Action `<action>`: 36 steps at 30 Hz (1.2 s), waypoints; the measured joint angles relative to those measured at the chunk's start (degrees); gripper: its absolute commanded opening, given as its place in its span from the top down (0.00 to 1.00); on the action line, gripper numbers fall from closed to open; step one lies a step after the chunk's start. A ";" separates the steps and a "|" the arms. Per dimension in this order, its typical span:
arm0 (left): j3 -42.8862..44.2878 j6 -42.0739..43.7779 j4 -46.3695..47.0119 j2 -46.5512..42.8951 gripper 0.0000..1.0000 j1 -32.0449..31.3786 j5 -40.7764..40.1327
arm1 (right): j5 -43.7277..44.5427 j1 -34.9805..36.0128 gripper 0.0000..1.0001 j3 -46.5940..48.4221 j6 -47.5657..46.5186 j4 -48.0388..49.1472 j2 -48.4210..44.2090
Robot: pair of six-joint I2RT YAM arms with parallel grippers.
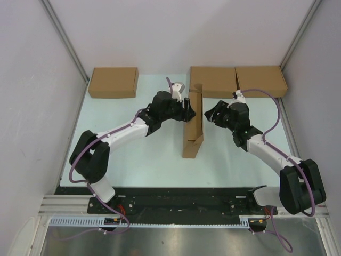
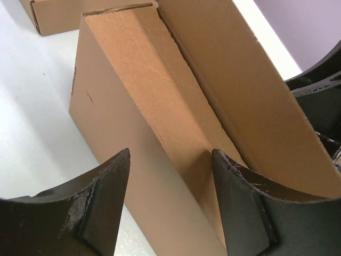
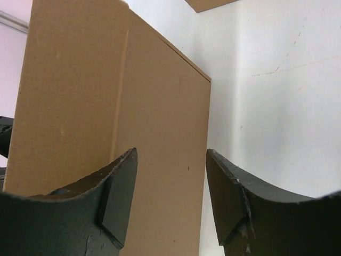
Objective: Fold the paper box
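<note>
The paper box (image 1: 193, 130) stands on its long edge in the middle of the table, partly folded, with a flap upright along its top. In the top view my left gripper (image 1: 187, 110) is against its left face near the far end. My right gripper (image 1: 211, 114) is close to its right face. In the left wrist view the left gripper (image 2: 170, 154) is open, and the box (image 2: 154, 101) fills the gap between its fingers. In the right wrist view the right gripper (image 3: 171, 154) is open, facing the box's flat side (image 3: 133, 96). Neither gripper holds anything.
Three compact brown boxes lie along the back edge: one at the left (image 1: 113, 82), two side by side at the right (image 1: 213, 81) (image 1: 261, 81). White walls enclose the pale table (image 1: 149, 154) on three sides. The right gripper's black body (image 2: 319, 90) shows behind the box.
</note>
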 measured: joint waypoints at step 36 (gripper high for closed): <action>-6.91 -3.08 6.97 -2.21 0.34 1.09 -1.51 | 0.68 1.29 0.39 0.00 -2.49 -2.14 -3.32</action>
